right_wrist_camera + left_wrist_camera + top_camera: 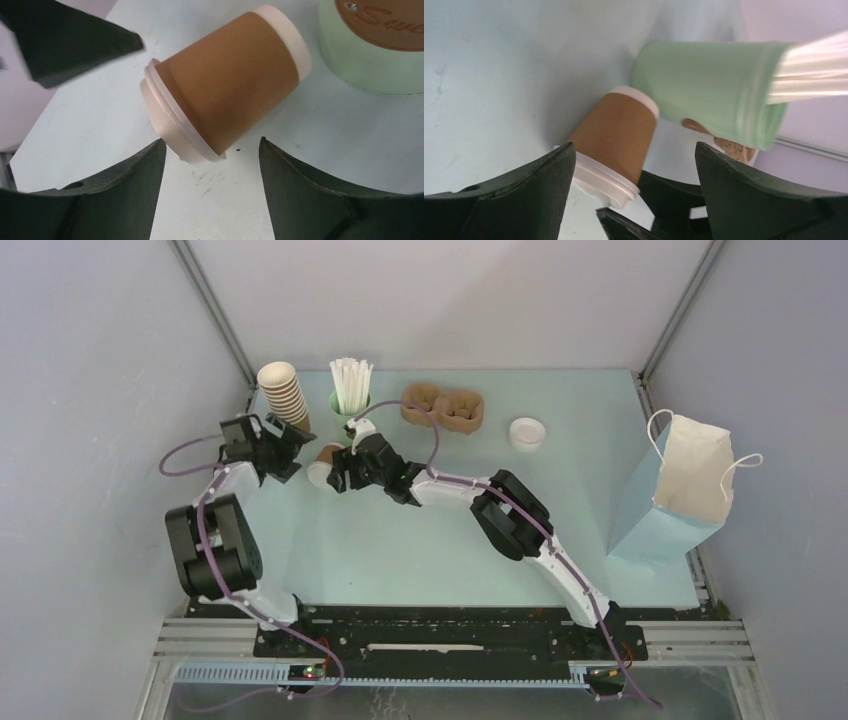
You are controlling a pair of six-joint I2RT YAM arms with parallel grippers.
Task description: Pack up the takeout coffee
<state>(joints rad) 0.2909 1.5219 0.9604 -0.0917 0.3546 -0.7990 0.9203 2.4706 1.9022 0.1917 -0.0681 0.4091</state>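
Note:
The takeout coffee [322,464], a brown paper cup with a white lid, lies on its side on the table beside the mint-green cup. In the right wrist view the cup [230,85] rests just beyond my right gripper [211,141], which is open with bare table between its fingers. My left gripper [634,150] is open too. In its view the cup [616,132] lies ahead, its lid [599,180] close to the left finger, not clamped. From above, the left gripper [287,455] and the right gripper [338,476] flank the cup.
A stack of lidless brown cups [283,392] and a mint-green cup of white straws [350,400] stand just behind. The pulp carrier [443,408] sits at the back middle, with a loose white lid [526,434] to its right. A light blue paper bag [680,490] stands far right.

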